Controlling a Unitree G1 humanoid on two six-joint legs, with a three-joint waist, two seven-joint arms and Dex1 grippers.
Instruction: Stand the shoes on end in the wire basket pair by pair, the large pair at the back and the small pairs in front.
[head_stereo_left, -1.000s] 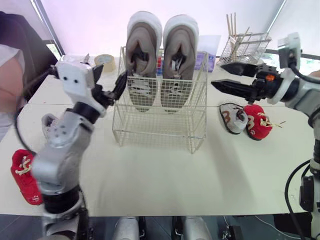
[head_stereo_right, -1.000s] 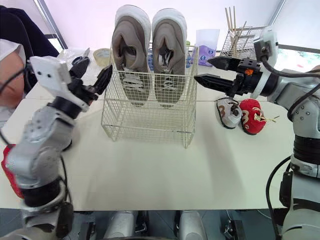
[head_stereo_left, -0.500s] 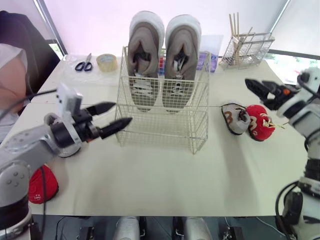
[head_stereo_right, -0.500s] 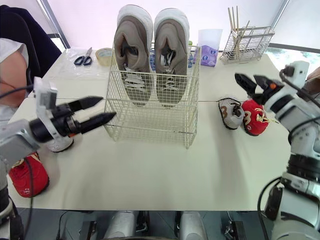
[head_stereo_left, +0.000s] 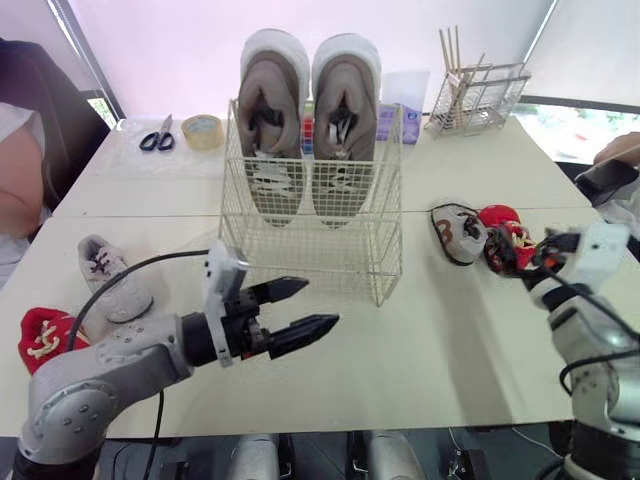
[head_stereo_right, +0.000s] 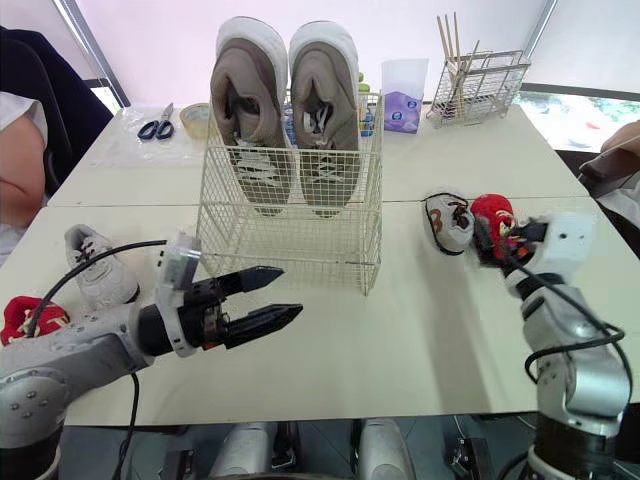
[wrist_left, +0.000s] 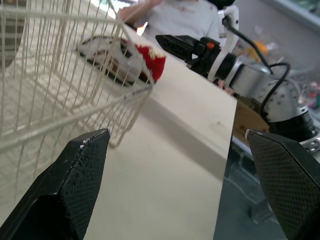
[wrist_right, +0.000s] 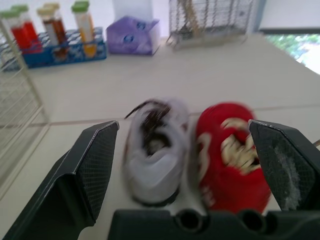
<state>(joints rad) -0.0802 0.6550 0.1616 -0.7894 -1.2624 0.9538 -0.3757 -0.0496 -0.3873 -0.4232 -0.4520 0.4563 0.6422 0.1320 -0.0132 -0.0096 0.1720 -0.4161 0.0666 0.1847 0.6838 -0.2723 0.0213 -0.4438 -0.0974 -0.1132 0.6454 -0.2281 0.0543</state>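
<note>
The wire basket (head_stereo_left: 312, 235) stands mid-table with the large grey pair (head_stereo_left: 308, 110) on end at its back. To its right lie a small grey shoe (head_stereo_left: 457, 232) and a small red shoe (head_stereo_left: 500, 232), side by side. My right gripper (wrist_right: 182, 126) is open, low over the table and just short of these two. Another small grey shoe (head_stereo_left: 108, 282) and a small red shoe (head_stereo_left: 40, 335) lie at the left. My left gripper (head_stereo_left: 320, 304) is open and empty in front of the basket's front left corner, pointing right.
Scissors (head_stereo_left: 156, 135) and a tape roll (head_stereo_left: 203, 130) lie at the back left. A wire rack with sticks (head_stereo_left: 475, 88), a purple packet (head_stereo_right: 402, 108) and a tube rack (wrist_right: 55, 44) stand behind. A person (head_stereo_left: 20, 160) sits at the left.
My left gripper dropped from beside the basket to low in front of it. My right gripper came down from the basket's right side to the small shoes on the right. The camera shifted.
</note>
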